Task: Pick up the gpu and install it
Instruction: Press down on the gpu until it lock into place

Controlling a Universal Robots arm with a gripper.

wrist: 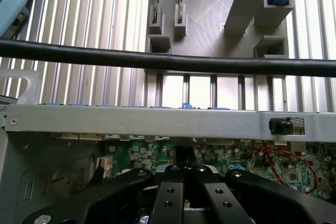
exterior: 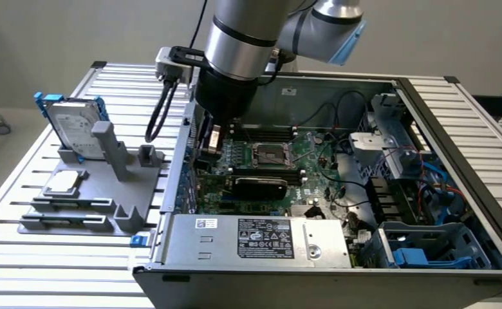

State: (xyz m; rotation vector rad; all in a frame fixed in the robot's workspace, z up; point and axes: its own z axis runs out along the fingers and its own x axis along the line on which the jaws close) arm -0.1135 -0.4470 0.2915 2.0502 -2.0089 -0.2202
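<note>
You see one gpu seated on one motherboard inside one case, one hard drive on one grey rack, one arm, one gripper.

Robotics lab or test bench: slatted aluminium table, open computer case with bare motherboard, grey parts fixture at exterior view's left holding hard drive, plain grey wall behind.

Silver arm, light-blue joint cap, black cable; black screw-studded fingers.
</note>
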